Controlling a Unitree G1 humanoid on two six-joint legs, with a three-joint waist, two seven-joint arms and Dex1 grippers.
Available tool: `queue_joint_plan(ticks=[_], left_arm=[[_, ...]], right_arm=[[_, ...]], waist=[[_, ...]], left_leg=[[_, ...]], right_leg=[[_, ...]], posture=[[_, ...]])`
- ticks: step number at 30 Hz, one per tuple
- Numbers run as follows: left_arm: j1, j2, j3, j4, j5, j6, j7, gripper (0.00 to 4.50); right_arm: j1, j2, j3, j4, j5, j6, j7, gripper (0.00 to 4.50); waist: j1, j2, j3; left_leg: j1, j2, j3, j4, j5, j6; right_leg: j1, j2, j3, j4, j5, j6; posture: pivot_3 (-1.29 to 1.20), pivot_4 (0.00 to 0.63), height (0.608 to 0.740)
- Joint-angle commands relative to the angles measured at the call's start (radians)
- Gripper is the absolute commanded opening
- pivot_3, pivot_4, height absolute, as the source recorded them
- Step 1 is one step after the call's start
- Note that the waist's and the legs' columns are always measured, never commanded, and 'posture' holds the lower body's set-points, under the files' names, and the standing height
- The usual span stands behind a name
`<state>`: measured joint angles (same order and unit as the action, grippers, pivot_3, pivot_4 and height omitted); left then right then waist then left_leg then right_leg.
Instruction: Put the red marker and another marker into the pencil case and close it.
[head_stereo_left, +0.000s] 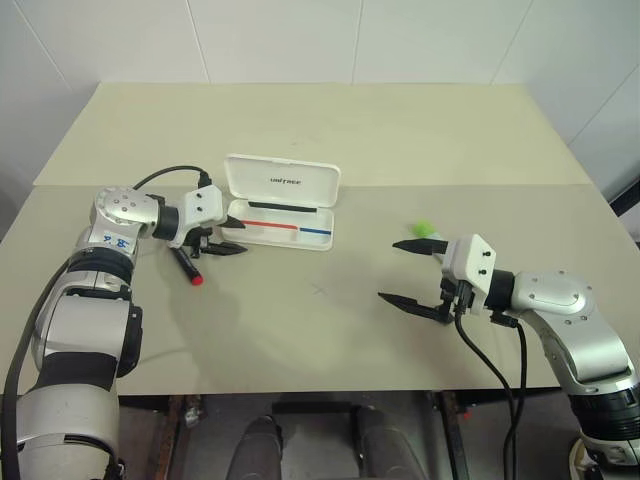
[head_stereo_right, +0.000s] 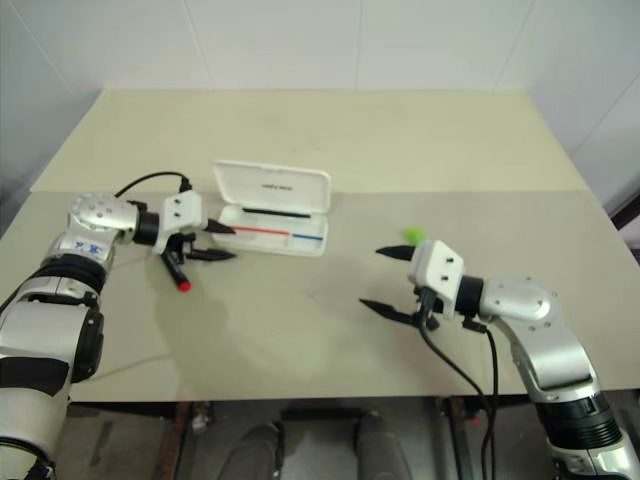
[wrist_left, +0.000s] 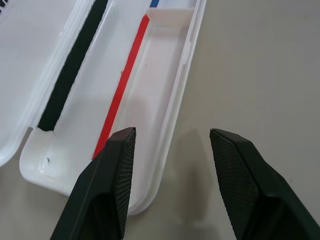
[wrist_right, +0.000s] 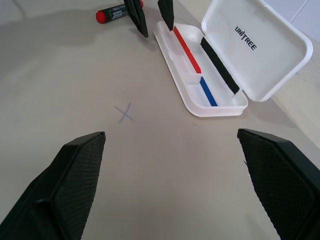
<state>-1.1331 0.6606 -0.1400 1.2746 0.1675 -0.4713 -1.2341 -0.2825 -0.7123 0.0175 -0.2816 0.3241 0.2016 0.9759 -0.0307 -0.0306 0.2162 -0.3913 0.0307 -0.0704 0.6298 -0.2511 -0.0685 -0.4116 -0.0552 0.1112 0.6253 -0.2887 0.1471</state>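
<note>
White plastic marks the pencil case (head_stereo_left: 283, 200), which lies open on the beige table (head_stereo_left: 330, 320) with its lid (head_stereo_left: 283, 180) tilted back and its tray holding a thin red and blue line beside a black strip. My left gripper (head_stereo_left: 232, 237) hovers at the tray's left end, its two black fingers (wrist_left: 116, 175) parted and holding nothing, one over the tray's corner and the other over bare table. Just beside that gripper, on the side nearer me, the red marker (head_stereo_left: 186, 265) lies flat on the table outside the case, its red end pointing toward me. My right gripper (head_stereo_left: 410, 272) hangs over the table to the right of the case, fingers (wrist_right: 75, 180) spread wide and empty. The lime-green marker (head_stereo_left: 424, 229) rests on the table just beyond my right gripper, partly hidden behind its upper finger. A faint pencilled cross (wrist_right: 125, 113) sits on the tabletop between my grippers.
</note>
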Motion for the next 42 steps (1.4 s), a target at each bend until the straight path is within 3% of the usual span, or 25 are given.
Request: queue_joint_plan(ticks=[1, 7, 15, 26, 31, 37, 42], left_arm=[[-0.017, 0.007, -0.016, 0.015, 0.037, 0.017, 0.033, 2.48], [-0.017, -0.01, -0.037, 0.03, 0.08, 0.058, 0.088, 2.48], [-0.011, -0.033, -0.036, 0.035, 0.083, 0.07, 0.08, 0.03], [-0.034, -0.053, -0.015, -0.001, 0.048, 0.018, -0.029, 0.03], [-0.014, -0.046, 0.008, -0.053, -0.003, 0.001, -0.15, 0.03], [0.054, -0.022, 0.013, -0.173, -0.056, 0.049, -0.248, 0.03], [0.159, -0.003, 0.013, -0.383, -0.114, 0.18, -0.28, 0.03]], right_arm=[[-0.007, 0.001, -0.03, -0.048, 0.021, 0.003, -0.015, 4.5], [-0.008, 0.005, -0.029, -0.067, 0.026, 0.012, -0.028, 4.5], [0.009, 0.0, -0.035, -0.103, 0.035, 0.028, -0.048, 4.5], [0.017, 0.0, -0.033, -0.113, 0.037, 0.032, -0.055, 4.5], [0.017, 0.003, -0.027, -0.114, 0.034, 0.032, -0.057, 4.5], [0.045, -0.015, -0.042, -0.113, 0.036, 0.028, -0.044, 4.5], [0.1, -0.051, -0.086, -0.125, 0.05, 0.033, -0.025, 4.5]], waist=[[0.0, 0.0, 0.0], [-0.001, 0.0, 0.0], [-0.003, 0.0, 0.0], [0.003, 0.0, 0.0], [0.002, 0.0, 0.0], [-0.001, 0.0, 0.0], [0.0, 0.0, 0.0]], left_leg=[[0.0, 0.0, 0.0, 0.0, 0.0, 0.0], [0.0, 0.0, 0.0, 0.0, 0.0, 0.0], [0.002, 0.0, 0.0, 0.0, 0.0, 0.0], [0.001, 0.0, 0.0, -0.001, 0.0, 0.0], [0.0, 0.0, 0.0, -0.001, 0.0, 0.0], [0.0, 0.0, 0.0, -0.001, 0.0, 0.0], [0.0, 0.0, 0.0, 0.0, 0.0, 0.0]], right_leg=[[0.0, 0.0, 0.0, 0.0, 0.0, 0.0], [0.0, 0.0, 0.0, 0.0, 0.0, 0.0], [0.001, 0.0, 0.0, 0.001, 0.0, 0.0], [0.001, 0.0, 0.001, -0.001, 0.0, 0.0], [0.001, 0.0, 0.001, -0.001, 0.0, 0.0], [0.001, 0.0, 0.001, 0.0, 0.0, 0.0], [0.001, 0.0, 0.001, 0.0, 0.0, 0.0]], posture=[[0.0, 0.15, 0.74], [0.0, 0.15, 0.74], [0.0, 0.15, 0.74], [0.0, 0.15, 0.74], [0.0, 0.15, 0.74], [0.0, 0.15, 0.74], [0.0, 0.15, 0.74]])
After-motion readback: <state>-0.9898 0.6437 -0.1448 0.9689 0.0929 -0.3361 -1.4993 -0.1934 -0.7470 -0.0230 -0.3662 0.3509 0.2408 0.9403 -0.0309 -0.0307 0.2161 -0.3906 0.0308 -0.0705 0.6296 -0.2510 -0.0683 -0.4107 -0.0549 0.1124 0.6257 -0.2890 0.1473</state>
